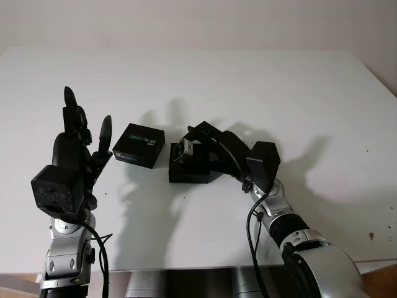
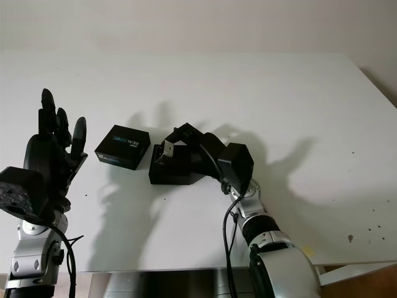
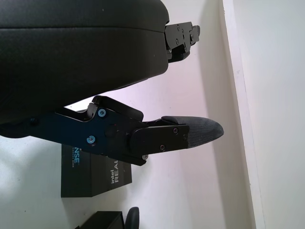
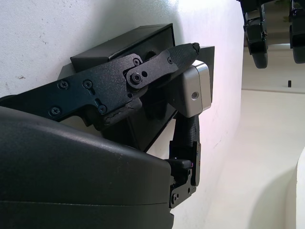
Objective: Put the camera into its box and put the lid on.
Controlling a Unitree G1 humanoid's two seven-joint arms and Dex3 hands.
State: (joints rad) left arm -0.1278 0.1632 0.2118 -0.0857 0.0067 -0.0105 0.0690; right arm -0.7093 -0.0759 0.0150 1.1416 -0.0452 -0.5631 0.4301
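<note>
Closest to the head camera, at the lower left, the left hand [image 1: 77, 146] is raised above the white counter [image 1: 279, 93], holding nothing, its fingers [image 1: 104, 132] pointing up and away from the robot. Just past the tips of those fingers, toward the middle of the counter, lies the black lid [image 1: 139, 145], printed side up with the words intel REALSENSE; the left wrist view shows the same lid [image 3: 95, 171] lying beyond the underside of the hand's fingers, apart from them.

Reaching in from the lower right, the right hand [image 1: 208, 144] is over the open black box [image 1: 193, 167], which stands on the counter just beside the lid, the two close but not clearly touching. Its fingers are closed on the camera [image 1: 182, 149], a small silver-grey block. In the right wrist view one finger [image 4: 167, 59] runs across the upper face of the camera [image 4: 195, 93] and another presses it from the opposite side, so the block is pinched between them. The camera is held at the mouth of the box [image 4: 124, 40], at the edge nearer the lid; whether it touches the box floor I cannot tell.
</note>
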